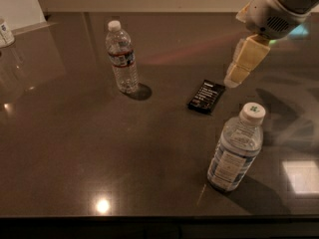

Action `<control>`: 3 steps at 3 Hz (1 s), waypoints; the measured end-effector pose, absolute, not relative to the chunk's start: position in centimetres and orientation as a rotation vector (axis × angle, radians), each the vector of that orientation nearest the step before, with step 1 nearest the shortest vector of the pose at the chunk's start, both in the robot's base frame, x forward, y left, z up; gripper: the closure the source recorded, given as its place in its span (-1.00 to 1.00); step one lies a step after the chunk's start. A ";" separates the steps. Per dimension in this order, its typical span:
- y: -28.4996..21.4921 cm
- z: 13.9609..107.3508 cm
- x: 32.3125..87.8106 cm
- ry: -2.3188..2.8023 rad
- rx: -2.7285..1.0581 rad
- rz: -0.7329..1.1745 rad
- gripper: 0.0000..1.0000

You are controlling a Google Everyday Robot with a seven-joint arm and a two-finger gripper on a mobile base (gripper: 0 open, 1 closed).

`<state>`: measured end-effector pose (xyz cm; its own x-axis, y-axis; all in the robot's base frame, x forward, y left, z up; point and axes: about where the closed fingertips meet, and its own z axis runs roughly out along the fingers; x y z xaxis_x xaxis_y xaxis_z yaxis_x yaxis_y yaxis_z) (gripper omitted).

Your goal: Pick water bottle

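Note:
The water bottle (121, 57) is tall, slim, clear and ribbed, with a plain white cap and a narrow red-and-blue label band. It stands upright at the back left of the dark table (75, 148). My gripper (245, 62) hangs from the white arm at the upper right, well to the right of the water bottle and just above and right of a black packet. It holds nothing that I can see.
A stouter bottle (235, 150) with a blue-white label and a green-marked white cap stands front right. A flat black packet (206, 96) lies mid-table. A small container (5, 33) sits at the far left edge beside a white board (17, 6).

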<state>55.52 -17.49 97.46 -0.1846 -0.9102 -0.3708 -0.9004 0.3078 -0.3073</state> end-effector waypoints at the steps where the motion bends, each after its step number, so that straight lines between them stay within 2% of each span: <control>1: -15.0 97.2 59.2 2.048 -1.560 0.063 -1.00; 3: -7.0 96.0 63.0 1.921 -1.537 0.313 -1.00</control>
